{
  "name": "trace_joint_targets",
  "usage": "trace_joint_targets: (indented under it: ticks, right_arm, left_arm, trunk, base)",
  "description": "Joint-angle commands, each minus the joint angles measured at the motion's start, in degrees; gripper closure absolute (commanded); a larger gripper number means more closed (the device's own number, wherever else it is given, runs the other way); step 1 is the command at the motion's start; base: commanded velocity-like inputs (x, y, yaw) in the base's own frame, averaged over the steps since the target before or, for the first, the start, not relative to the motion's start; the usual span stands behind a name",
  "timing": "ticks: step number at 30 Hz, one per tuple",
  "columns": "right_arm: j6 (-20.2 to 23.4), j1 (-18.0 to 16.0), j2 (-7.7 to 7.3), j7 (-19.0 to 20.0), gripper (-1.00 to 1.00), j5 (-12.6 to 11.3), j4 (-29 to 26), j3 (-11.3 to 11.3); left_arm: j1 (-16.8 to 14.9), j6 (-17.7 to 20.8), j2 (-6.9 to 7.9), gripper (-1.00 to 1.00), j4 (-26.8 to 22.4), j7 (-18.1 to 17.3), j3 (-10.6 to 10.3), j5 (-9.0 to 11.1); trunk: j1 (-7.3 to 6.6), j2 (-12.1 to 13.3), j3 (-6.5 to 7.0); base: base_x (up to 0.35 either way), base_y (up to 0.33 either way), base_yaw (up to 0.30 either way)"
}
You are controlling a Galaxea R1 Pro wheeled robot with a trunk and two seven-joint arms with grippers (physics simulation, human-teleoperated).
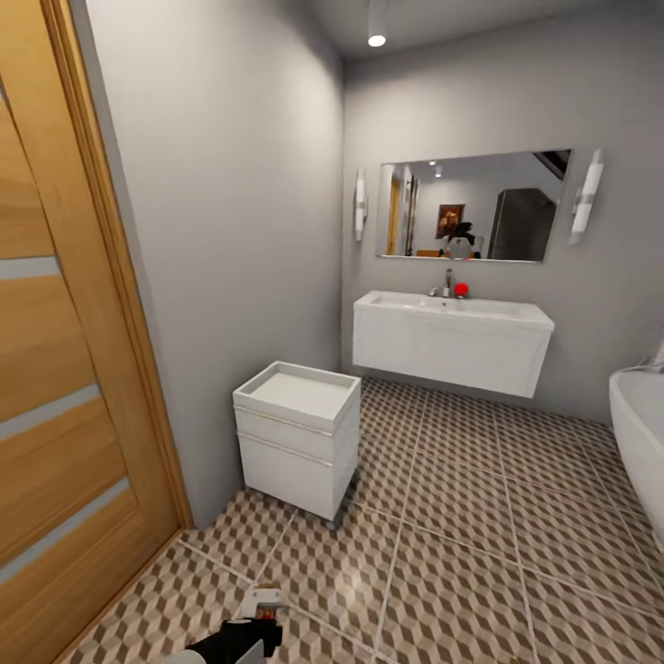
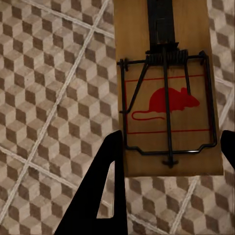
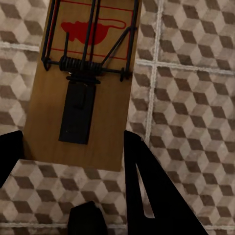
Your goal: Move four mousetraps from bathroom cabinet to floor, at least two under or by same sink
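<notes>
A tan mousetrap point(image 2: 193, 49) with a red mouse mark and dark spring wire sits between the black fingers of my left gripper point(image 2: 171, 142), which is shut on its sides above the bathroom floor point(image 2: 49, 98). In the head view that gripper point(image 1: 249, 636) is at the bottom edge with the mousetrap point(image 1: 263, 601) sticking out ahead of it. My right gripper point(image 3: 73, 139) is shut on a second mousetrap point(image 3: 110, 98), also held over the cube-patterned tiles. The white bathroom sink point(image 1: 452, 341) hangs on the far wall. The cabinet is in view.
A low white drawer unit point(image 1: 295, 438) stands against the left wall. A wooden door point(image 1: 55, 369) is at the near left. A white bathtub point(image 1: 641, 433) edges in at right. A mirror point(image 1: 470, 207) hangs above the sink. Patterned floor point(image 1: 461, 553) stretches ahead.
</notes>
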Motion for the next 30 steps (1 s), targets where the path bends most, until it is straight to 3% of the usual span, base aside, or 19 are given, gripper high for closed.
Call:
trace_joint_targets:
  ticks: [1,14,25,30]
  right_arm:
    - [0.08,-0.07,0.05,0.04,1.00,-0.50,0.07,-0.05]
    - [-0.01,-0.07,0.25,-0.09,1.00,-0.29,0.07,0.00]
    - [0.04,-0.07,0.33,-0.04,1.00,-0.28,0.07,0.00]
    - [0.04,-0.07,0.27,-0.04,1.00,-0.28,0.07,0.00]
  left_arm:
    - [-0.04,0.32,-0.02,1.00,-0.02,-0.45,0.38,-0.63]
    - [-0.04,0.44,0.02,1.00,-0.08,-1.67,0.38,-0.63]
    - [-0.04,-0.41,-0.02,1.00,-0.03,-1.64,0.46,-0.63]
    - [-0.04,-0.54,-0.02,1.00,-0.08,-1.55,0.46,-0.51]
  trunk:
    - [0.03,-0.03,-0.06]
    - [0.03,-0.03,-0.06]
    - [0.03,-0.03,-0.06]
    - [0.03,-0.03,-0.06]
  base:
    - [0.321,0.000,-0.025]
    - [0.323,-0.001,-0.004]
    - [0.277,-0.152,0.000]
    - [0.089,-0.067,0.000]
